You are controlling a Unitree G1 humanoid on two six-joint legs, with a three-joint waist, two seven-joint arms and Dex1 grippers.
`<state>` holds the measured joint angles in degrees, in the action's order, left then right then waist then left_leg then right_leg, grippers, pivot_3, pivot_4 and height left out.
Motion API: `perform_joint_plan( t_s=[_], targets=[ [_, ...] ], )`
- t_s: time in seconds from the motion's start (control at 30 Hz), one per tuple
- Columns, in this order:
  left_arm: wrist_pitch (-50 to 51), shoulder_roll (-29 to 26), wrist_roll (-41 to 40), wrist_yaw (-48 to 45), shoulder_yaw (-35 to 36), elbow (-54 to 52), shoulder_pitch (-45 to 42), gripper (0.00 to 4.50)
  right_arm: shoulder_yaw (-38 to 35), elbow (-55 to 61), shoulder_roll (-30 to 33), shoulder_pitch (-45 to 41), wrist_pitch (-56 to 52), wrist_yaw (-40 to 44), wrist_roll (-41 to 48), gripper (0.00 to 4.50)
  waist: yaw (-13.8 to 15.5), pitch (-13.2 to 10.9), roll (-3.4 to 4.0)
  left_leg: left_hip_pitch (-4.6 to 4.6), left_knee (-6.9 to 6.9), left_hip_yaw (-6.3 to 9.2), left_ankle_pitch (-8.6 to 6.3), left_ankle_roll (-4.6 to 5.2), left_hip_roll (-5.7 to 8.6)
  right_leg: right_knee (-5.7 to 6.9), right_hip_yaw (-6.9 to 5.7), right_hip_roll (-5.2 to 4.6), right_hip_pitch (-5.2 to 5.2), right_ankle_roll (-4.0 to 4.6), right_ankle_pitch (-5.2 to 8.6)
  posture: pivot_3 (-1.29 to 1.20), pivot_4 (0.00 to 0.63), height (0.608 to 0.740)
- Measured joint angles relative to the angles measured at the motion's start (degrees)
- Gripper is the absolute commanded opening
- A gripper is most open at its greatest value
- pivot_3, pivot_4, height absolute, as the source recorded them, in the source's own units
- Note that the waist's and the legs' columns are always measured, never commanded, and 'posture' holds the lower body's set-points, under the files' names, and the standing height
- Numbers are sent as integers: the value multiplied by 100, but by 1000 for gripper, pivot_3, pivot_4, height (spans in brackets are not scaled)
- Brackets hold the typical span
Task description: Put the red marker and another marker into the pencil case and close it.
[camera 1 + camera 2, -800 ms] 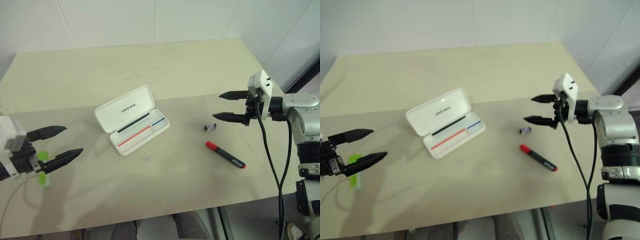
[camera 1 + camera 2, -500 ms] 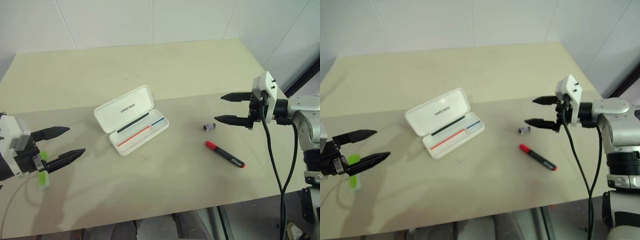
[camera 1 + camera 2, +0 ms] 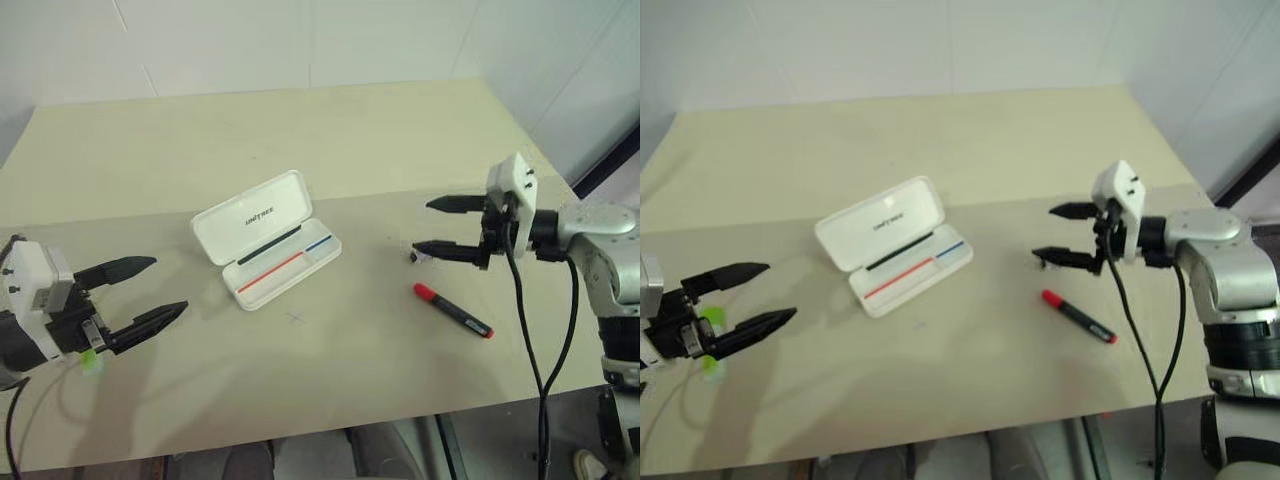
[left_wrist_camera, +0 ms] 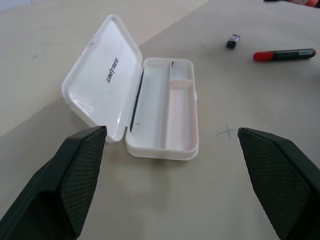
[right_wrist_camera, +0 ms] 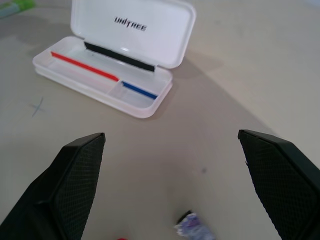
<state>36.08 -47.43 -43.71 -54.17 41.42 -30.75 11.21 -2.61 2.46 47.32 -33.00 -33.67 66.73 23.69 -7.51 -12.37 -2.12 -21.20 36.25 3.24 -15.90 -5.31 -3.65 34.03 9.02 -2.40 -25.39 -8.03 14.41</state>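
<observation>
The pencil case (image 3: 250, 215) lies open in the middle of the table, lid tilted back, thin red and blue lines in its tray. The red marker (image 3: 453, 310) lies flat to the right of it, red cap towards the case. A sliver of bright green marker (image 3: 708, 322) peeks out behind my left gripper (image 3: 170, 286), which hovers open and empty at the left, pointing at the case. My right gripper (image 3: 422, 226) is open and empty too, above the table just beyond the red marker. The right wrist view shows the case (image 5: 115, 60) ahead between the fingers.
A tiny dark grey cap-like piece (image 4: 232, 41) lies under my right gripper's lower finger. A small pencilled cross (image 3: 295, 318) marks the table in front of the case. The table's front edge runs close below both arms; a white wall stands behind.
My right gripper has moved left towards the case, now over the grey piece. My left gripper has shifted a little right, hiding more of the green marker. Both stay open.
</observation>
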Motion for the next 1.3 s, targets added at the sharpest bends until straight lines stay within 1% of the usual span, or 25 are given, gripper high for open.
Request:
perform_joint_plan(
  t_s=[0.1, 0.2, 0.33, 0.4, 0.53, 0.73, 0.83, 0.97, 1.1, 1.17, 1.3],
  targets=[
    [-418, 5, 49, -194, -258, 351, -444, 4467, 16, 579, 418, 439, -399, -205, -90, 4500, 83, -1, 2, 2, 12, -4, 0, 0, 2, 1, 4, 0, 0, -1, -3, 0, 150, 740],
    [-668, 0, 124, -367, -651, 697, -711, 4467, -120, 1252, 831, 732, -1161, -580, -61, 4500, 106, 1, -2, 3, 18, -7, 0, 0, 1, -1, 7, 0, 0, 4, -6, 0, 150, 740],
    [-1017, 1, 236, -639, -1062, 961, -965, 4467, -470, 2170, 1086, 899, -2325, -1047, 242, 4500, 88, 2, -4, 10, 13, -14, -1, 1, 0, -2, 12, 4, 0, 6, -8, 0, 150, 740],
    [-1230, 22, 352, -775, -1305, 1197, -1107, 4467, -491, 2631, 1185, 952, -2959, -1379, 300, 4500, 106, 2, -4, 7, 13, -13, -1, 2, 0, -3, 12, 4, -2, 6, -8, 0, 150, 740],
    [-1414, 225, 380, -804, -1671, 1349, -1284, 4467, -473, 3141, 1237, 1197, -3553, -1802, 360, 4500, 137, 5, -15, -2, 14, -16, -2, 0, 0, -12, 14, 2, -3, 5, -9, 0, 150, 740],
    [-1660, 400, 415, -803, -2016, 1347, -1520, 4467, -375, 3288, 1238, 1537, -3937, -2299, 326, 4500, 197, 9, -21, 0, 13, -17, -5, 2, 0, -13, 14, 2, -3, 4, -9, 0, 150, 740],
    [-1821, 489, 462, -808, -2145, 1349, -1609, 4467, -365, 3311, 1238, 1720, -4029, -2421, 333, 4500, 217, 9, -21, 1, 14, -20, -5, 2, 0, -13, 16, 2, -3, 2, -10, 0, 150, 740],
    [-1837, 578, 459, -798, -2305, 1346, -1669, 4467, -249, 3321, 1238, 1750, -4068, -2532, 334, 4500, 231, 9, -21, 2, 16, -23, -5, 2, 0, -13, 19, 2, -3, 0, -13, 0, 150, 740],
    [-1836, 629, 459, -747, -2468, 1332, -1724, 4467, 14, 3120, 1212, 1715, -4050, -2779, 215, 4500, 258, 10, -23, 1, 18, -25, -5, 2, 0, -14, 21, 2, -3, 1, -14, 0, 150, 740],
    [-1838, 632, 504, -660, -2477, 1328, -1729, 4467, 22, 3077, 1136, 1636, -4032, -2833, 225, 4500, 257, 9, -23, 2, 18, -27, -5, 2, 0, -14, 23, 2, -3, 0, -14, 0, 150, 740],
    [-1977, 725, 918, -236, -2480, 1377, -1654, 4467, -250, 3142, 1131, 1295, -4070, -2671, 560, 4500, 258, 9, -23, 4, 15, -30, -5, 2, -1, -14, 27, 3, -3, -2, -15, 0, 150, 740]
  ],
)
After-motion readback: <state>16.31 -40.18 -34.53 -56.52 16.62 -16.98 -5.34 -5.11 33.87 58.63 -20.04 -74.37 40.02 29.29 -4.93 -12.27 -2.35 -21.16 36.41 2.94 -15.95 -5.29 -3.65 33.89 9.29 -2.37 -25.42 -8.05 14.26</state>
